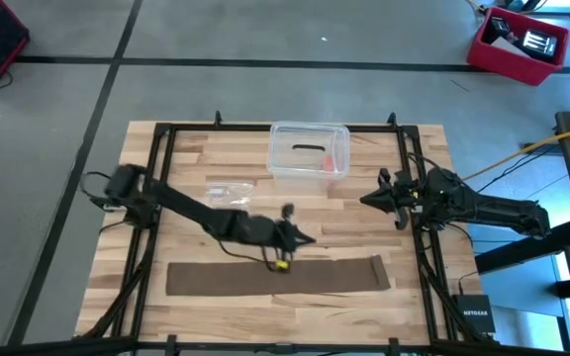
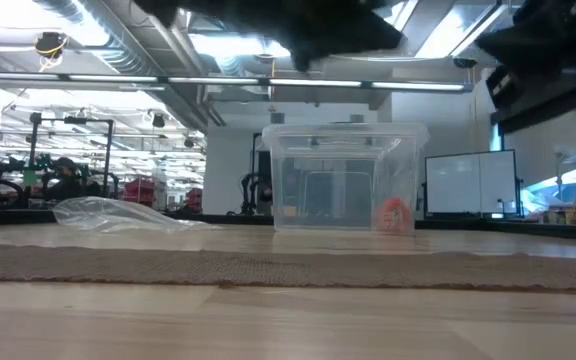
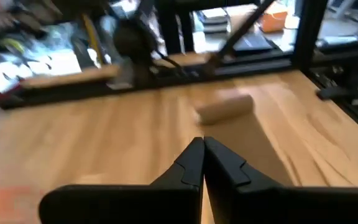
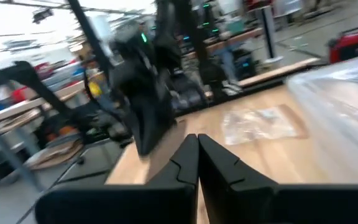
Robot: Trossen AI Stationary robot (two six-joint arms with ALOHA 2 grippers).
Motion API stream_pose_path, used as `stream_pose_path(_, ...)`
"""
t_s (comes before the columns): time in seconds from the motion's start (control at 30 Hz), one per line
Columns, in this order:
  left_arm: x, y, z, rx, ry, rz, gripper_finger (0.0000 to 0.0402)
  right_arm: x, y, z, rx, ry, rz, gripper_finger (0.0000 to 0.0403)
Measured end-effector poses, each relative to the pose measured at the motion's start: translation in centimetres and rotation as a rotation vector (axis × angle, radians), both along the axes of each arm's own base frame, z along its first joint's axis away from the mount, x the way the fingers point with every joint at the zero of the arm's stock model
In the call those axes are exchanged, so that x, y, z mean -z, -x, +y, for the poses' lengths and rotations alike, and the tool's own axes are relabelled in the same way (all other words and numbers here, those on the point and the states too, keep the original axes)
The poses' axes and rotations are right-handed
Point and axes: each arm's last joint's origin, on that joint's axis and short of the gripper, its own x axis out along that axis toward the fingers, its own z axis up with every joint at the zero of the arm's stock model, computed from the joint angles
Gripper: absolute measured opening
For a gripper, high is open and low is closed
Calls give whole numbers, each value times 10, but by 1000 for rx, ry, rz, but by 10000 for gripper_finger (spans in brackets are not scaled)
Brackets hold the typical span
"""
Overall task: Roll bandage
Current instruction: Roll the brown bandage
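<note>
The bandage (image 1: 277, 276) is a long dark brown strip lying flat along the near part of the wooden table; it also shows in the low view (image 2: 288, 268). In the left wrist view its right end (image 3: 225, 107) looks turned over in a small fold. My left gripper (image 1: 310, 237) is shut and hangs above the table, just beyond the strip's far edge near its middle, its fingers (image 3: 202, 146) pointing along the strip toward the right end. My right gripper (image 1: 364, 199) is shut and stays raised at the table's right side, pointing left (image 4: 196, 140).
A clear plastic box (image 1: 309, 151) with a small orange thing inside stands at the far middle (image 2: 343, 180). A small clear plastic bag (image 1: 228, 190) lies left of it (image 2: 118, 213). A black frame (image 1: 161, 148) runs round the table. Bare wood lies near the strip.
</note>
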Motion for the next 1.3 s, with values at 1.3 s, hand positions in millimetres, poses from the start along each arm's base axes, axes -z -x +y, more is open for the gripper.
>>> stream_pose_path(1.3, 29, -39, -43, -12, 123, 303, 1, -24, -5, 4, -192, 62, 117, 12)
